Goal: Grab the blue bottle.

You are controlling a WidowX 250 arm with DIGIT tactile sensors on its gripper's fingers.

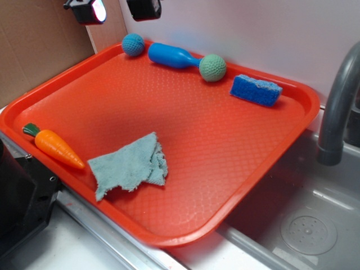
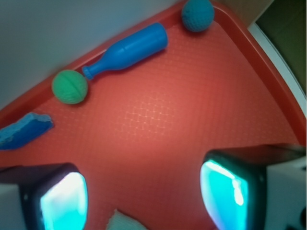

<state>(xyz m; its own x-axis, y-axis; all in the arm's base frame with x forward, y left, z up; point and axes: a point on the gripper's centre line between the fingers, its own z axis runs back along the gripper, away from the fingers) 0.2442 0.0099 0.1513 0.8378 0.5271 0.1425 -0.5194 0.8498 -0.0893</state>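
Resting over a sink edge beside a grey faucet: red tray, carrying every object in play, white wall closing off the far side.

Lying on its side along the far rim of the tray: blue bottle, fat body pointing left, narrow neck pointing right. Touching or nearly touching the neck tip: green ball. Sitting just beside the bottle's base, in the far left corner: blue-teal ball. Lying to the right of the green ball, well apart from the bottle: blue sponge. Occupying the near left area: toy carrot and crumpled teal cloth, both well clear of the target.

Hovering high above the far left of the tray: claw, fingers spread wide with bare tray showing between them, gripping nothing.

Judging the approach not yet complete: bottle lying ahead of the claw, toward the far rim, in the wrist view. Recommending closure across the fat body rather than the neck, keeping clear of both balls and the raised rim, since the wall-side rim is limiting room for one finger.
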